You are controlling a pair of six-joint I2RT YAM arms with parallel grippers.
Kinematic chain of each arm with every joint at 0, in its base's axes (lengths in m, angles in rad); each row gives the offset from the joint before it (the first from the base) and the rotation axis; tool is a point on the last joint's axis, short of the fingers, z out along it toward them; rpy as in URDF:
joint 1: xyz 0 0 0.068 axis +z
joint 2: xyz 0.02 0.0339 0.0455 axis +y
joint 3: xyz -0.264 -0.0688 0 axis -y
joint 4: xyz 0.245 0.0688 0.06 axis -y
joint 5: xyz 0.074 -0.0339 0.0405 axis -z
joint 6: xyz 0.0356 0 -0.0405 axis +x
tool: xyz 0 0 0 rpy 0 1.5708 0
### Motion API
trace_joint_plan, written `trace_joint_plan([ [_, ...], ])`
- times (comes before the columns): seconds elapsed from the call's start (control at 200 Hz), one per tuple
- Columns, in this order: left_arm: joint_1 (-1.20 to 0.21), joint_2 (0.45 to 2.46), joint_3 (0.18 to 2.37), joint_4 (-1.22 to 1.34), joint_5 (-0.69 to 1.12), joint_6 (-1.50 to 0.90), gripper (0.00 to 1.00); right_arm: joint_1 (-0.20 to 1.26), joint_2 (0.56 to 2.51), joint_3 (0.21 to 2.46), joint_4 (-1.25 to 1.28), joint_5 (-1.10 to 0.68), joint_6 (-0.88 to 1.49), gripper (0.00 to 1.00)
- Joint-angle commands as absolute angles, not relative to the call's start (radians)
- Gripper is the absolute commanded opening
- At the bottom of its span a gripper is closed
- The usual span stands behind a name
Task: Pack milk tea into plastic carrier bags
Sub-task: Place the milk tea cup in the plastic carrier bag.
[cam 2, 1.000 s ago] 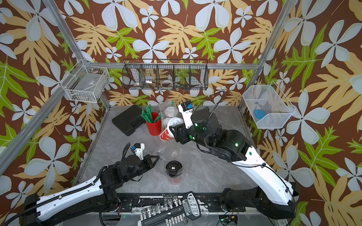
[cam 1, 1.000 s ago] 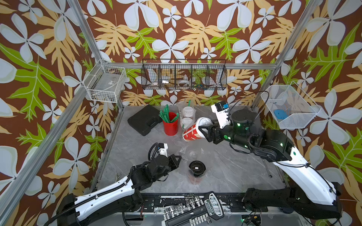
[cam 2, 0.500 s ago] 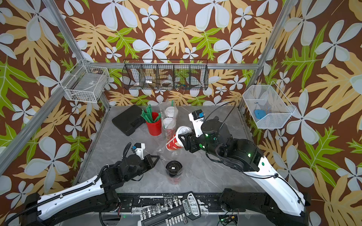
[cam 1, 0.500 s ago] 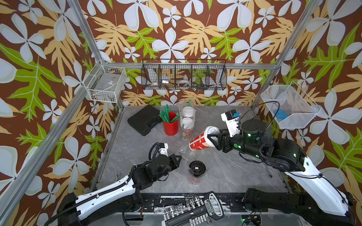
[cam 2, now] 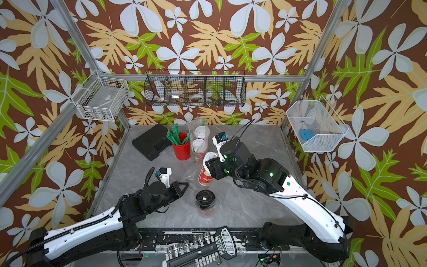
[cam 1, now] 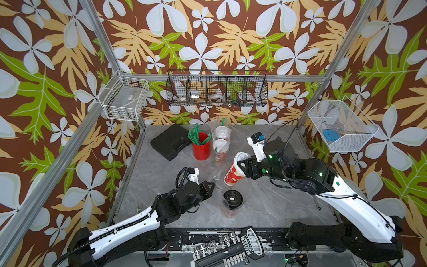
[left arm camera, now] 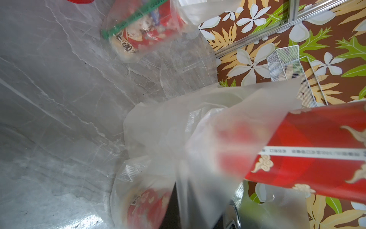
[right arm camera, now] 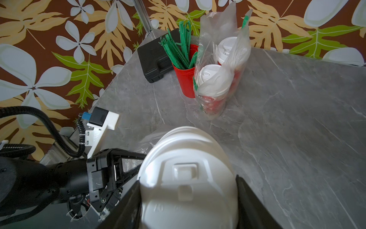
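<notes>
The white-lidded milk tea cup [cam 1: 235, 172] [cam 2: 206, 173] hangs tilted over the middle of the surface [cam 1: 277, 208], lid end raised toward the right arm and base pointing down at the left arm. The right gripper [cam 1: 241, 164] [right arm camera: 188, 206] has its fingers clamped on either side of the cup just under the dome lid. In the left wrist view the cup's lower end [left arm camera: 316, 150] shows blurred behind the film of the front carrier bag [left arm camera: 178, 128]. This bag stands near the front edge and holds the black-lidded cup [cam 1: 233, 199] [cam 2: 205, 198] upright. The left gripper [cam 1: 209, 186] [cam 2: 183, 185] lies just beside it, fingers pressed together on the bag's crinkled film, which is drawn out toward the held cup. Further back, the rear carrier bag [cam 1: 222, 143] [right arm camera: 217, 75] holds two white-lidded cups upright, touching the red cup of green straws [cam 1: 201, 148]. A black case [cam 1: 169, 141] lies beside that.
</notes>
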State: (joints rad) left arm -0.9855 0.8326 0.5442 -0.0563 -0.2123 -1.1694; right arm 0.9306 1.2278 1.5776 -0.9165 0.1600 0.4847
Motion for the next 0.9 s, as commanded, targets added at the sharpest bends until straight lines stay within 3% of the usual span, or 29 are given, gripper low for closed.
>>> trace_joint_plan([
  [0.0, -0.988, 0.831, 0.552, -0.026, -0.216, -1.155, 0.0, 0.933, 1.25, 1.574, -0.856, 0.193, 0.456, 0.61],
  [0.375, -0.986, 0.838, 0.574, -0.004, -0.217, -1.14, 0.0, 0.939, 1.381, 1.58, -0.844, 0.195, 0.417, 0.6],
  [0.891, -0.986, 0.832, 0.601, 0.002, -0.233, -1.124, 0.0, 0.951, 1.435, 1.415, -0.731, 0.182, 0.425, 0.61],
])
